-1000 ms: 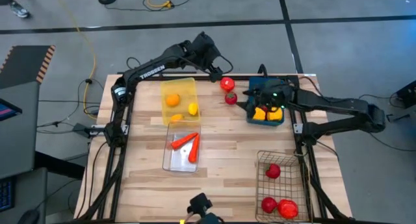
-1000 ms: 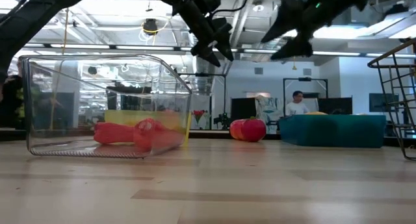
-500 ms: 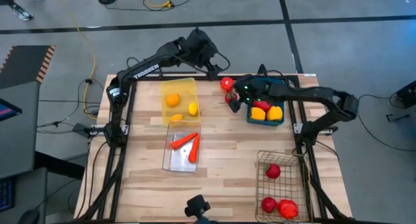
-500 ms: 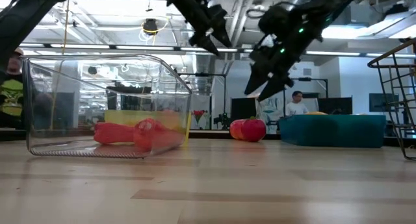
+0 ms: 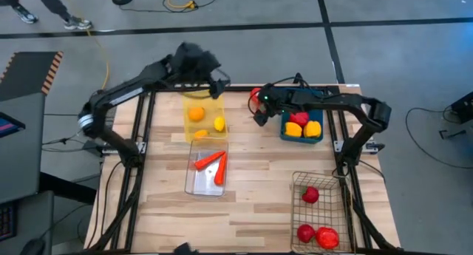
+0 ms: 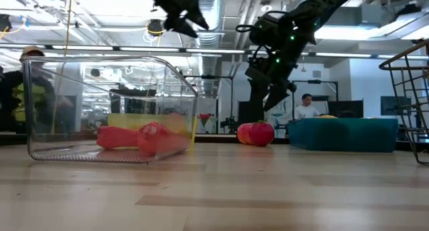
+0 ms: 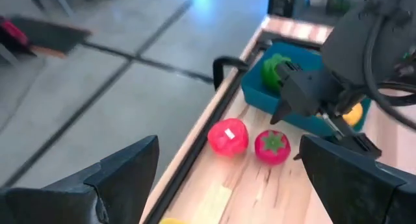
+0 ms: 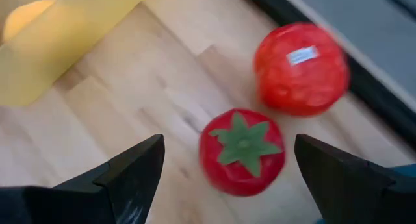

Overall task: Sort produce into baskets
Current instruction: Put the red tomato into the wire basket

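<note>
Two glossy red toy tomatoes lie side by side on the pale wooden table [image 5: 251, 203], near its far edge, between the translucent yellow bin [image 5: 202, 113] and the dark blue bin [image 5: 301, 126]. One tomato [image 8: 242, 150] is round and smooth and shows a green star-shaped calyx facing up toward the right wrist camera; the other tomato [image 8: 301, 69] carries a small white sticker and lies just beside it, closer to the table's edge.

The right gripper [image 5: 256, 111] hovers over the pair, jaws spread and holding nothing. The left gripper [image 5: 215, 86] hangs above the far end of the yellow bin, jaws also spread and empty.

Two orange carrots [image 5: 211, 164] lie in the clear plastic bin [image 5: 206, 182], their long axes slanted across it.
</note>
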Motion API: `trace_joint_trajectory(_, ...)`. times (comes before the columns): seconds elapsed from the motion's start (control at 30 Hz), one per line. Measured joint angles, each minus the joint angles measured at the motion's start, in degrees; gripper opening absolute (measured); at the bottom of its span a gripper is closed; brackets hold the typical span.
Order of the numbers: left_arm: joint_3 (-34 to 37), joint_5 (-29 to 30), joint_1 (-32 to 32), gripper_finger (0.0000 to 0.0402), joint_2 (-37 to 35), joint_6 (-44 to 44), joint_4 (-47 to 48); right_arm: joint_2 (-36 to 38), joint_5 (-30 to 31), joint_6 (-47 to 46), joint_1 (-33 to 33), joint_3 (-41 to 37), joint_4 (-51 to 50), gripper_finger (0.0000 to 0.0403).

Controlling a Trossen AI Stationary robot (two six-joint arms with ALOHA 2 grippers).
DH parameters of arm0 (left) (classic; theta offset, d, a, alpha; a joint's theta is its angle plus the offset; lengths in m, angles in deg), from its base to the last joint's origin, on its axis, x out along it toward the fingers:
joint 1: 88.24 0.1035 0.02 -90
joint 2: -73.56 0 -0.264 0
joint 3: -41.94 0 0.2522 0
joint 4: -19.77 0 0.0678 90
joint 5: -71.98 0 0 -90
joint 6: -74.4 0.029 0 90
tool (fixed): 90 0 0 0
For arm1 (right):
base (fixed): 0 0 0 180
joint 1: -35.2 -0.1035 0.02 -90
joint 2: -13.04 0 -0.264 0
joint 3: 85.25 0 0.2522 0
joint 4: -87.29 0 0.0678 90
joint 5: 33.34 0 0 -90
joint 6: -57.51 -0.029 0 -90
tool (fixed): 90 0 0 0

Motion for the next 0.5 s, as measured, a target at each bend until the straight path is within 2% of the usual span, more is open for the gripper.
trace_joint_trajectory(0.1, 13.5, 1.7, 0.2, 0.0359, -8.0, -1.5, -9.0, 0.4, 3.1, 0.0, -0.6, 0.3, -0.2, 0.0372)
trace_joint_trajectory(0.23, 28.8, 3.4, 0.9, 0.0359, -17.5, -4.8, -18.6, -0.6, 3.3, -0.5, -0.6, 0.3, 0.0, 0.0372)
trace_joint_trajectory(0.5, 50.2, 3.5, 1.7, 0.0359, -36.3, -7.3, -28.0, -3.9, 5.2, -0.8, -0.6, 0.3, 0.0, 0.0372)
